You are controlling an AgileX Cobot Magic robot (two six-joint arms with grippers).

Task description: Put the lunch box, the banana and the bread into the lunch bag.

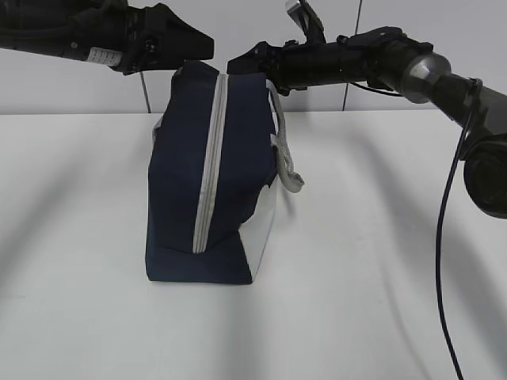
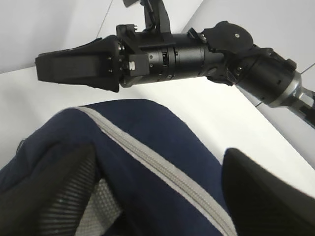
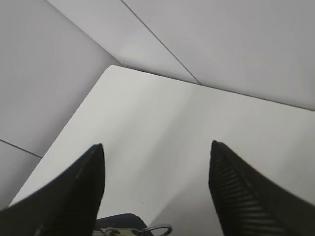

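Right in front of you, the lunch bag (image 1: 210,182) stands upright on the white table (image 1: 380,277), its grey zipper (image 1: 207,170) apparently run closed over the top. No lunch box, banana or bread in sight. Up behind, your left gripper (image 1: 202,46) and right gripper (image 1: 238,63) hover just above the far end, both with jaws apart, holding nothing. Careful: snag the strap handle (image 1: 287,150) pulling away and you'll likely tip the bag.

Lunch bag (image 1: 212,178): navy, boxy, grey zipper shut, white side panel, grey strap; upright on table.
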